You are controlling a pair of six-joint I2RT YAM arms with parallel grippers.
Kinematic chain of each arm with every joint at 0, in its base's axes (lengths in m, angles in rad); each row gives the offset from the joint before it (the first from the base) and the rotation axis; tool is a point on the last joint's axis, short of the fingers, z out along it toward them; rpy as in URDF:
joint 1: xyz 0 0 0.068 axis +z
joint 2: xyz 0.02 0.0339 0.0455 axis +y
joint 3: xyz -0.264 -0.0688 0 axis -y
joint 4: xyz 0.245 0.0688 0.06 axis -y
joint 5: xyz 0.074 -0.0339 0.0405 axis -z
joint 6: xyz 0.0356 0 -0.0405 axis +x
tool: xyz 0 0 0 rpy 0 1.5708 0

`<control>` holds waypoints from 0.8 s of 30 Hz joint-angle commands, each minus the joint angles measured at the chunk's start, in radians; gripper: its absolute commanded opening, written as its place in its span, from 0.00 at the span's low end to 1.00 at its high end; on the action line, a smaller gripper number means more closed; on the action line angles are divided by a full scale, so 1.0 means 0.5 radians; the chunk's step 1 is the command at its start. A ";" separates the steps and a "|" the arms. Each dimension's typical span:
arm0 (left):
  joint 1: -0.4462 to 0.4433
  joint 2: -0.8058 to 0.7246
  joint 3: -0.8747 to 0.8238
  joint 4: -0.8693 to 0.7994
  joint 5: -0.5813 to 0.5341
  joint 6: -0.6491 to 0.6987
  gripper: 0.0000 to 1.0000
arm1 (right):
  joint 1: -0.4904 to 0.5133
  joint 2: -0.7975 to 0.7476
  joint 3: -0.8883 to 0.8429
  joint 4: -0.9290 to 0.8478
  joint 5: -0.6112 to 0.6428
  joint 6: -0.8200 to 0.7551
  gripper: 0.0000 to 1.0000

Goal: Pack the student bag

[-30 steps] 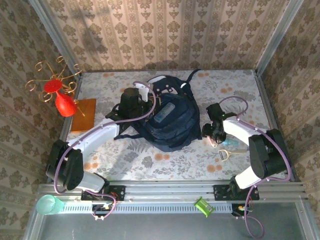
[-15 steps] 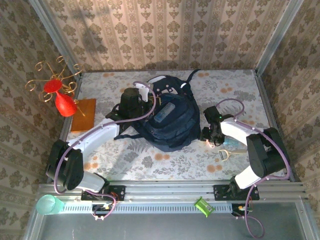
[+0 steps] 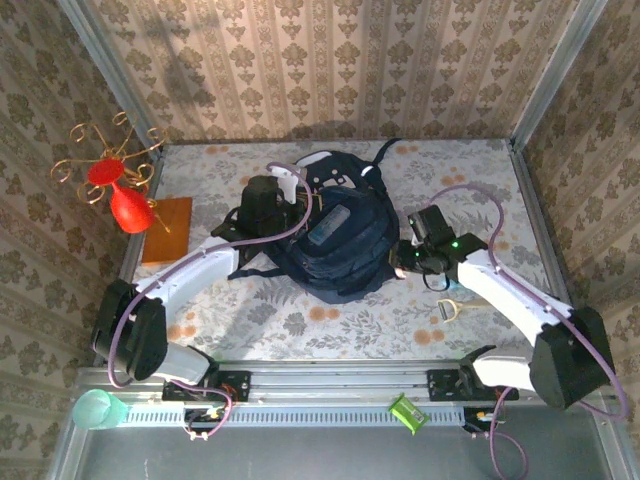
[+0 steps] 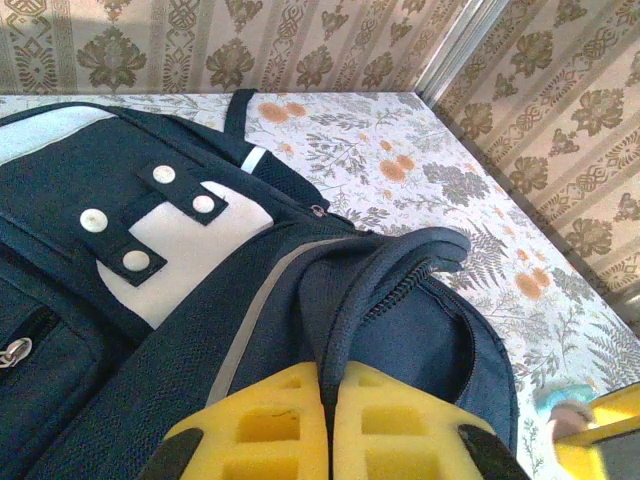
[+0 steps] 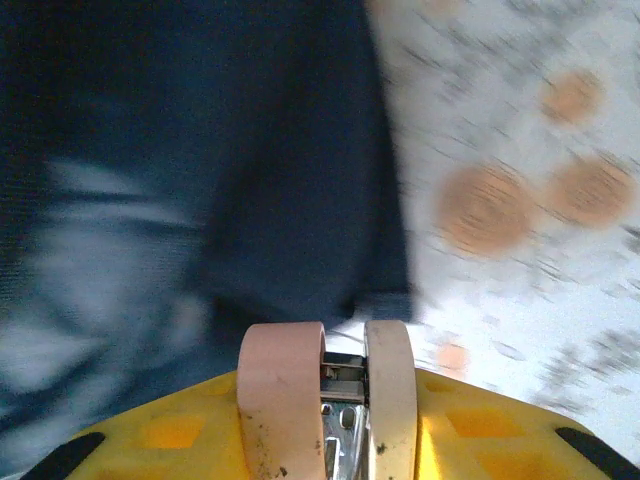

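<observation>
Navy student bag (image 3: 345, 245), pinched by your left gripper (image 4: 328, 390). At its 3 o'clock, your right gripper (image 5: 340, 425) clasps an unpacked pink item (image 5: 283, 390)

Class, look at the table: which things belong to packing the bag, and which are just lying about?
In the job: student bag, pinched by the left gripper; pink item held in the right gripper, beside the bag.
Lying about: red vase, gold wire stand, orange board, green cup.
</observation>
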 commanded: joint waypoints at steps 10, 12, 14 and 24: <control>-0.011 -0.063 0.057 0.105 -0.024 -0.070 0.00 | 0.346 0.560 0.250 1.390 0.040 0.840 0.40; -0.017 -0.074 0.082 0.088 -0.031 -0.089 0.00 | 0.376 0.672 0.268 1.558 0.133 0.936 0.40; -0.020 -0.082 0.104 0.082 -0.037 -0.104 0.00 | 0.404 0.786 0.308 1.687 0.219 1.004 0.41; -0.027 -0.077 0.116 0.071 -0.055 -0.112 0.00 | 0.423 1.015 0.404 1.794 0.389 1.055 0.59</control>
